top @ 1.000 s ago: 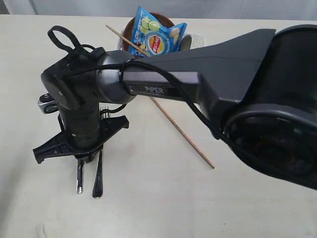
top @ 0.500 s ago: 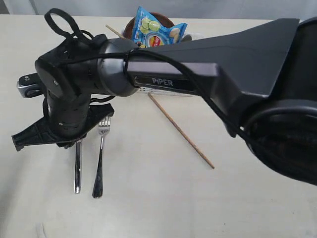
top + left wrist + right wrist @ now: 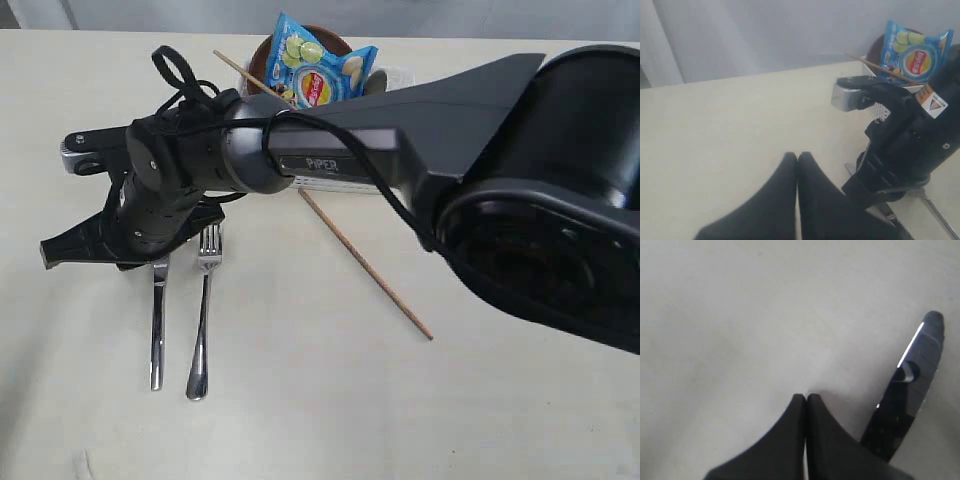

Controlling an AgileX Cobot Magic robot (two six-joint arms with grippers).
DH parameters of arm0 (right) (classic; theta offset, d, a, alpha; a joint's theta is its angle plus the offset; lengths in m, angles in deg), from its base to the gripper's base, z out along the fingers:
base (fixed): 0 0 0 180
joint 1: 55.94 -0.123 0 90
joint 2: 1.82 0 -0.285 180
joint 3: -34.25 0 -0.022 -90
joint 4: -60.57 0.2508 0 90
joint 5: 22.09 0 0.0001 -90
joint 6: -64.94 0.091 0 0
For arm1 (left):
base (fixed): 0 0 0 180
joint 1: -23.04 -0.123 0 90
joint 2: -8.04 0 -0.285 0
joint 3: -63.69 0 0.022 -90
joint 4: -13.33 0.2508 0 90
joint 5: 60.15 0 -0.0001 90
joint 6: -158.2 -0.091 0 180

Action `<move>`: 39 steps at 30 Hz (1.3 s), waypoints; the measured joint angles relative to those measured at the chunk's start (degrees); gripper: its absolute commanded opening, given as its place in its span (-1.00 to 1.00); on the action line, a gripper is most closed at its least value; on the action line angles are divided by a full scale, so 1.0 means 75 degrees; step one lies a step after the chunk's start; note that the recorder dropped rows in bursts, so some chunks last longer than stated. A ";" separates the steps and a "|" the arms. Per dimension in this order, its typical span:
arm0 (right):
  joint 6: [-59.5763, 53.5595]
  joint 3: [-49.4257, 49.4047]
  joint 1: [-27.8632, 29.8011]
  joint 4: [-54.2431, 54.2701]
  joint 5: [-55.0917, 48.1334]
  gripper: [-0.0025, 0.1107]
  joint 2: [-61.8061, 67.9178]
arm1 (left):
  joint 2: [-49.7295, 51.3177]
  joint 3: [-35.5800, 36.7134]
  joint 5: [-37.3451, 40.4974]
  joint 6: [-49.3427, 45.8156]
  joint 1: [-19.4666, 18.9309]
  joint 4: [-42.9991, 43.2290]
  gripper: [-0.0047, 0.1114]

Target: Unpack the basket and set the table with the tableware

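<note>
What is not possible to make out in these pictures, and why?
- Exterior view: the right arm covers most of the basket; its contents are hidden.
- Exterior view: the chips bag hides most of the plate.
- Exterior view: the same arm covers the upper end of the knife.
- Right wrist view: a dark object at the edge is too blurred to identify.

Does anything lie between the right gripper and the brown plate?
Yes. The blue chips bag lies over the brown plate and hides most of it. The right gripper is shut, near the fork.
</note>
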 measured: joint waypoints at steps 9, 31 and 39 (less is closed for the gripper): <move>-0.0039 0.0000 0.0000 0.0079 0.0152 -0.96 0.0109 | 0.0000 0.0000 0.0000 0.0000 0.0000 0.0000 -0.92; 0.1672 0.0031 0.0000 -0.1759 -0.0040 -0.96 0.0079 | 0.0000 0.0000 0.0000 0.0000 0.0000 0.0000 -0.92; 0.1987 0.0031 0.0000 -0.2054 -0.0181 -0.96 0.0062 | 0.0000 0.0000 0.0000 0.0000 0.0000 0.0000 -0.92</move>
